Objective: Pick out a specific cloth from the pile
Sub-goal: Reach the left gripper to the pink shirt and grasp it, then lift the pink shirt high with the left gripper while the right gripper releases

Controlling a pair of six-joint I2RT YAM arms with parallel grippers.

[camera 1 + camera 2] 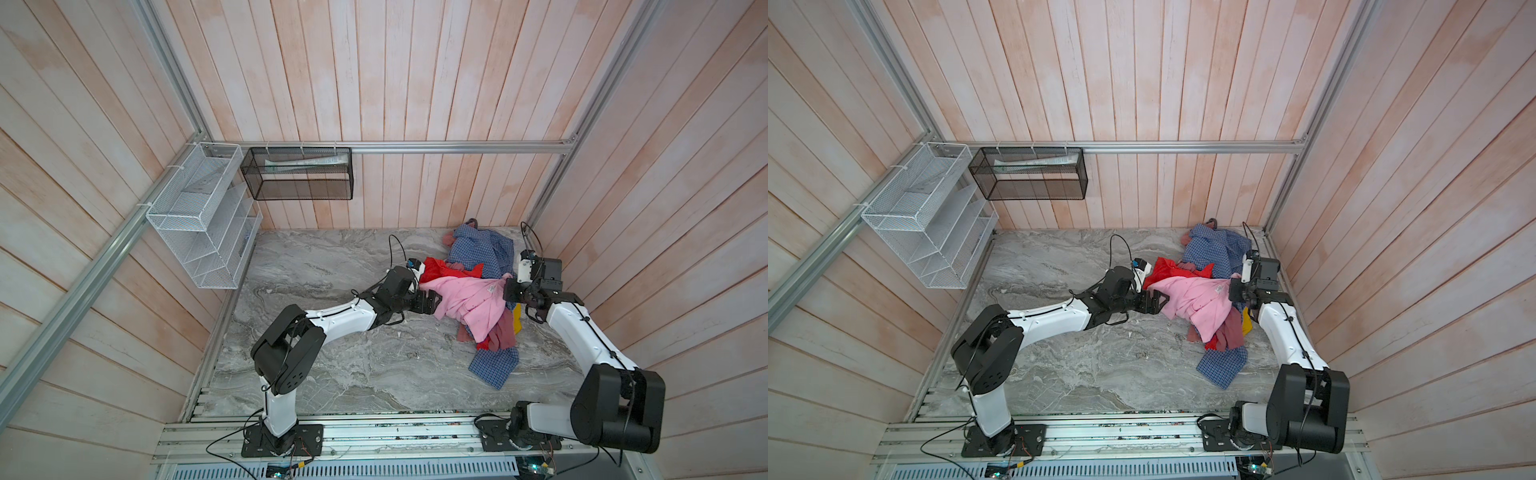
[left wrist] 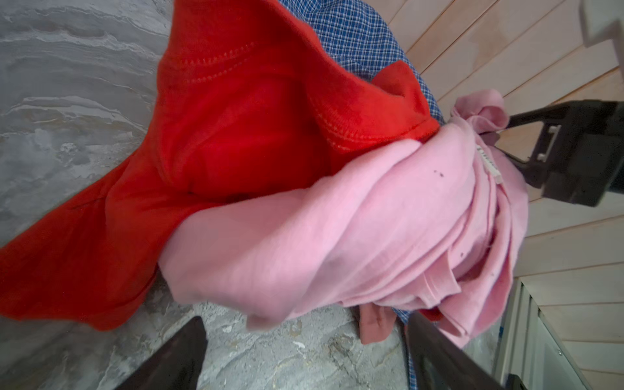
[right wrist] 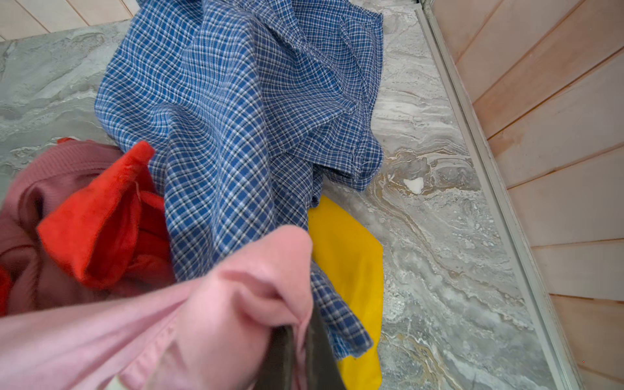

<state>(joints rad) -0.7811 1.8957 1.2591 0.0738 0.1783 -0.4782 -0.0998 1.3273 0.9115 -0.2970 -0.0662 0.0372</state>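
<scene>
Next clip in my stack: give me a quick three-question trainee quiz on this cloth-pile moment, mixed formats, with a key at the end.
1. True or false: the right end effector is shut on a fold of the light pink cloth.
2. Which garment bears the small white label? A. red garment B. light pink cloth C. checked shirt
3. Fill the blank: at the cloth's opposite edge, the left end effector has its jaws ___.

Key: 1 true; 2 B; 3 open.
</scene>
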